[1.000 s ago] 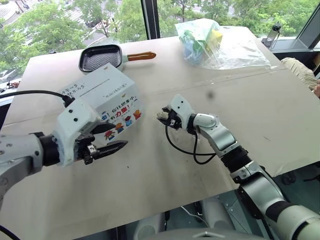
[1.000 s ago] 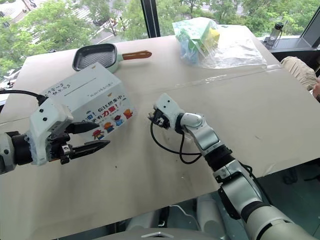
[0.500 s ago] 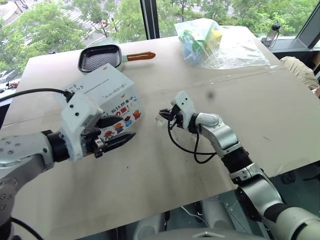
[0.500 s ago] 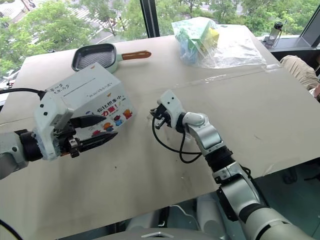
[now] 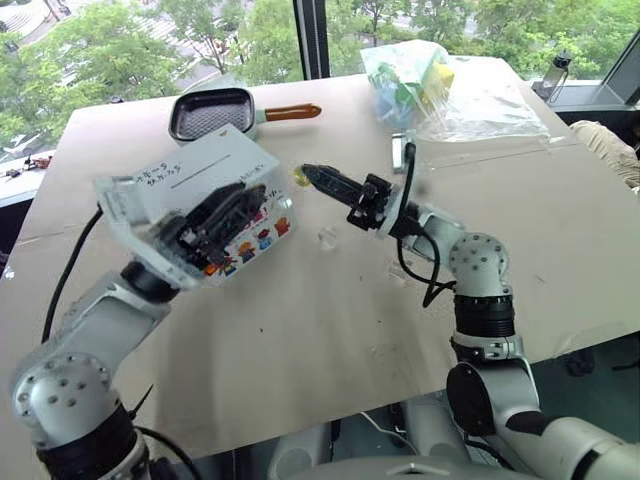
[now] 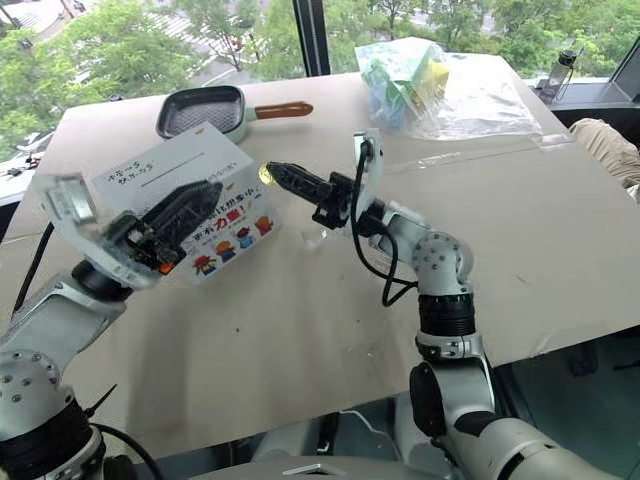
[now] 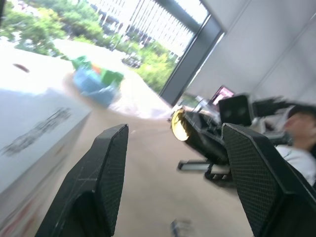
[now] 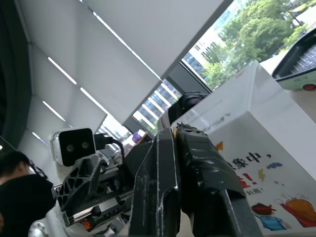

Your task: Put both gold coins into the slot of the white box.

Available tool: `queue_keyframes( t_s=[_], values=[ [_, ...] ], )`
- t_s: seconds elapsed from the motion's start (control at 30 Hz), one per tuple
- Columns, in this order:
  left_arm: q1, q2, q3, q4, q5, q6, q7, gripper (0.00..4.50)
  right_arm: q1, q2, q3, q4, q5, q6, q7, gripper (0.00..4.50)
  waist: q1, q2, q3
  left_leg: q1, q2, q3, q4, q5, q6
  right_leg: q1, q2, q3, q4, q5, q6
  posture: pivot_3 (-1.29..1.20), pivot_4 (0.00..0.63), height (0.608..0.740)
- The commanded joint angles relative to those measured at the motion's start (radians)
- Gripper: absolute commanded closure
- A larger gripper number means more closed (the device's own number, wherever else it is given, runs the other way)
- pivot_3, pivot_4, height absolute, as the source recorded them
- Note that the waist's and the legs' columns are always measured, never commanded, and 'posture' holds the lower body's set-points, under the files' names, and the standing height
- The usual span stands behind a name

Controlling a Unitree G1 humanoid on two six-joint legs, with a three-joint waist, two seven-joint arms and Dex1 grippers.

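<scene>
The right gripper (image 6: 268, 173) has lifted clear of the table, clamped on a gold coin (image 6: 265, 174) beside the white box (image 5: 215, 205) – left gripper (image 6: 185, 205) spread, in the air – handover next.

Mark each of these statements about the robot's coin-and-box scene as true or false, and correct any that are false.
1. The right end effector pinches a gold coin at its tip. True.
2. The white box lies flat on its side across the grey pan. False: it stands apart from the pan, on the table.
3. The left end effector is shut. False: its fingers are spread, in the air.
4. The clear plastic bag sits at the table's far side. True.
</scene>
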Motion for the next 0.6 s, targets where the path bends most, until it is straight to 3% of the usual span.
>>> queue_keyframes(
  t_s=[0.03, 0.27, 0.57, 0.6],
  values=[
    [0.005, -0.017, -0.066, -0.036, -0.079, -0.060, 0.068, 1.41, -0.053, 0.049, -0.001, -0.048, 0.094, 0.014, -0.021, 4.46, -0.007, 0.000, 0.000, 0.000, 0.000, 0.001, 0.000, 0.000, 0.000, 0.000, 0.001, 0.000, 0.001, 0.000, 0.000, 0.00, 0.150, 0.721],
    [0.034, -0.033, -0.169, -0.047, -0.134, -0.150, 0.117, 1.41, -0.037, 0.031, 0.028, -0.078, 0.172, 0.017, -0.035, 4.46, -0.006, 0.000, 0.000, 0.001, 0.001, 0.001, 0.000, 0.000, 0.000, -0.001, 0.001, 0.001, 0.001, 0.000, 0.000, 0.00, 0.150, 0.721],
    [0.034, 0.008, -0.208, -0.040, -0.173, -0.206, 0.085, 1.41, -0.021, 0.007, 0.062, -0.110, 0.246, 0.030, -0.028, 4.46, -0.006, 0.000, 0.000, 0.001, 0.000, 0.002, 0.000, 0.000, 0.000, -0.001, 0.002, -0.001, 0.001, 0.000, 0.000, 0.00, 0.150, 0.721],
    [0.037, 0.014, -0.208, -0.041, -0.182, -0.210, 0.080, 1.67, -0.021, 0.006, 0.065, -0.112, 0.248, 0.029, -0.029, 4.50, -0.006, 0.000, 0.000, 0.001, 0.000, 0.002, 0.000, 0.000, 0.000, -0.001, 0.002, 0.000, 0.002, 0.000, 0.000, 0.00, 0.150, 0.721]
  ],
)
